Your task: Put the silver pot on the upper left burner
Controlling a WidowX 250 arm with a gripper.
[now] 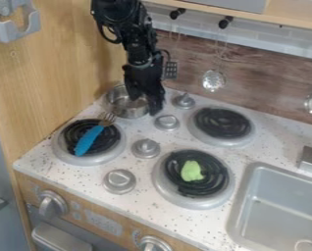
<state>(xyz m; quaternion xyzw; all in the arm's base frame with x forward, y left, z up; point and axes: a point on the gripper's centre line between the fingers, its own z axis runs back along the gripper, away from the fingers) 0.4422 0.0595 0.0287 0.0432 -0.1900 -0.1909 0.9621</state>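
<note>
Running this one remotely. The small round silver metal pot (121, 109) sits at the back left of the white speckled surface (33, 159), about where the upper left burner should be, and the black two-finger claw (146, 105) is down at its right side. Can't tell how far open the claw is or whether it has any of the rim.

My guess is the pot's light, stiff thin metal, so not fragile, but smooth enough to slip or swivel if pinched badly. I'd take the rim with the wall between the two sides of the claw, fairly straight down, and not squeeze the whole body.

Hard parts: the claw covers the right side of the rim, I can't make out a handle, and whatever is under the base is hidden, so I can't confirm it's properly seated on a burner.
</note>
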